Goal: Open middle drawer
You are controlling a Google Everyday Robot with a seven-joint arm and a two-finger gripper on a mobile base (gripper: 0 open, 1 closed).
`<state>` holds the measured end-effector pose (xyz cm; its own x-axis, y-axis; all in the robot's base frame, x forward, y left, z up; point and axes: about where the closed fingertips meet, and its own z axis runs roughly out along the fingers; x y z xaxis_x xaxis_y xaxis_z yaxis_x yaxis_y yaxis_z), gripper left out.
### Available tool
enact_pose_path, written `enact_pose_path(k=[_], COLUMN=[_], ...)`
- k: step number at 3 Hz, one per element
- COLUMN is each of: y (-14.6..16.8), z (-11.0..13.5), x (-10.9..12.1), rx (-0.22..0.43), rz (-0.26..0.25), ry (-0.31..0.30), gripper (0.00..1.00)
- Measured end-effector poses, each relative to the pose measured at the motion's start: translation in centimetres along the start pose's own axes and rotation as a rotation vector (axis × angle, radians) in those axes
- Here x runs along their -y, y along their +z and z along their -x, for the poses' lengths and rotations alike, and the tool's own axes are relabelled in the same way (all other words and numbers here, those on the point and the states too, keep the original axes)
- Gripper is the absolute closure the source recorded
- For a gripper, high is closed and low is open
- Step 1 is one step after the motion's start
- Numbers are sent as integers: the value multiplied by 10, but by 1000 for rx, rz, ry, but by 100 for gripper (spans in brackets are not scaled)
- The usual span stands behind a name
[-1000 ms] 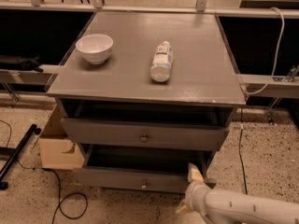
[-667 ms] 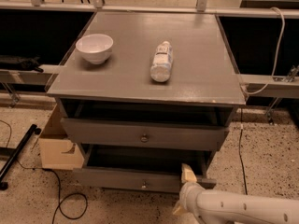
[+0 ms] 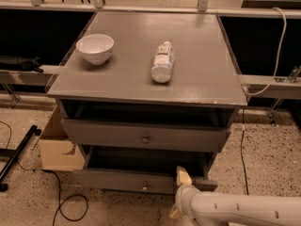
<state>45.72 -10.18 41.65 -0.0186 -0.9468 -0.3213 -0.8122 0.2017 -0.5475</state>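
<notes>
Gripper [image 3: 178, 195] has slid a bit toward 9 o'clock since a second ago, along the lower drawer front; nothing else moved. It sits at 6 o'clock in the frame on a white arm [image 3: 244, 211] coming in from 4 o'clock. Its cream fingertips [image 3: 182, 175] are spread apart with nothing between them, the upper one at the top edge of the middle drawer [image 3: 113, 180]; can't tell if it touches. That drawer is the lower grey front in view, pulled partly out with its dark inside showing behind it. Its small knob [image 3: 145, 187] is at 9 o'clock of the gripper, near but apart. A black cable [image 3: 70, 206] loops on the speckled floor [image 3: 268, 159] at 7 o'clock. A cardboard box [image 3: 59, 149] stands just beside the cabinet's left side. At 12 o'clock of the middle drawer is the wider top drawer [image 3: 103, 133], also standing out, with its knob [image 3: 145, 138] centred. On the grey cabinet top [image 3: 202, 69] a plastic bottle [image 3: 162, 61] lies on its side near the centre. A white bowl [image 3: 95, 47] sits upright at the bottle's 9 o'clock, well apart. A white cord [image 3: 280, 46] hangs at 2 o'clock.
</notes>
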Motion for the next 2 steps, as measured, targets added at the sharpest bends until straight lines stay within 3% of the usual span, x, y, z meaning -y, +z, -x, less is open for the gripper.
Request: enact_pose_path(k=[2], y=[-5], z=[3], x=[9], rx=[4], rz=[-6], ry=[-11], gripper=[0])
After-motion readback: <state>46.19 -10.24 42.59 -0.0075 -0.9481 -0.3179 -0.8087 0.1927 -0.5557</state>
